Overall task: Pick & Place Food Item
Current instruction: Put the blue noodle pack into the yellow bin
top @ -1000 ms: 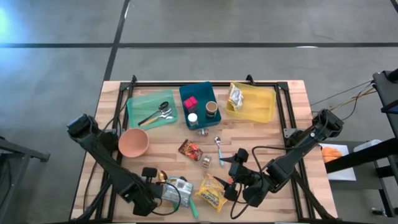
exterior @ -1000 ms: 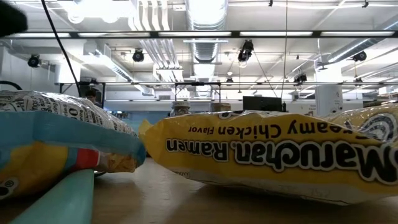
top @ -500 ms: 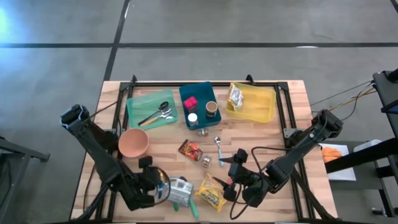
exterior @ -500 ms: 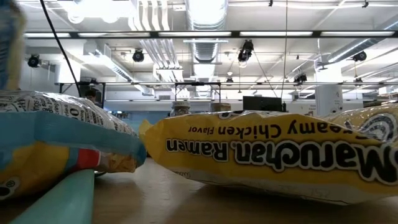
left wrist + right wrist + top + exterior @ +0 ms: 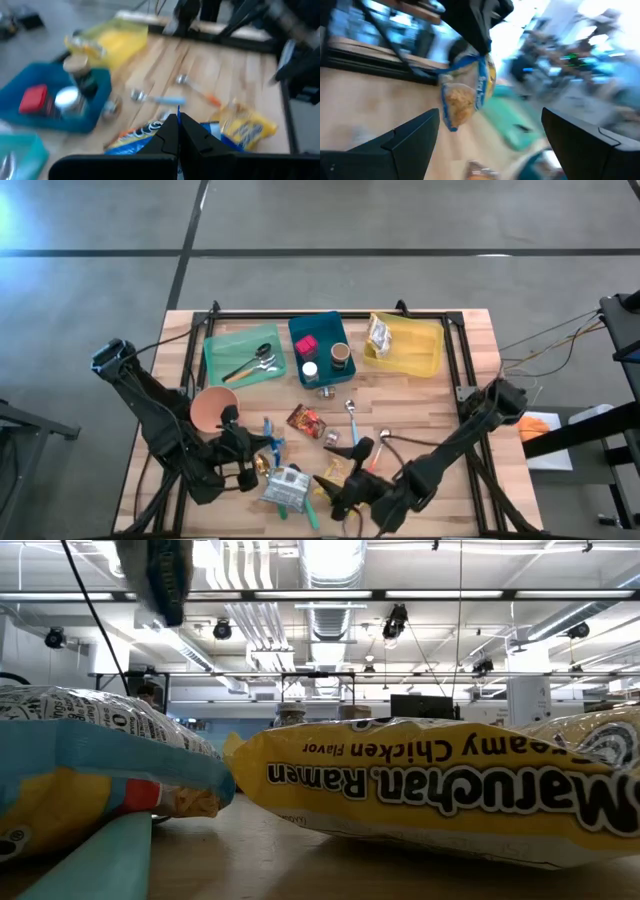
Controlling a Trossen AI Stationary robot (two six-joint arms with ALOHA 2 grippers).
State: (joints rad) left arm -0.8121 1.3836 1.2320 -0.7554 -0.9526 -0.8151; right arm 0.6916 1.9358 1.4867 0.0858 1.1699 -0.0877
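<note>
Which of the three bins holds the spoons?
The green bin, leftmost of the three; spoons lie in it. The blue and yellow bins hold none.

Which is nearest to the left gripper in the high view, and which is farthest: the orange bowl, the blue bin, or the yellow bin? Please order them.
Measured from the left gripper, which is shut on a blue snack bag:
1. Orange bowl, just beside it, toward the table's left side.
2. Blue bin, at the middle of the back edge.
3. Yellow bin, at the back right.
</note>
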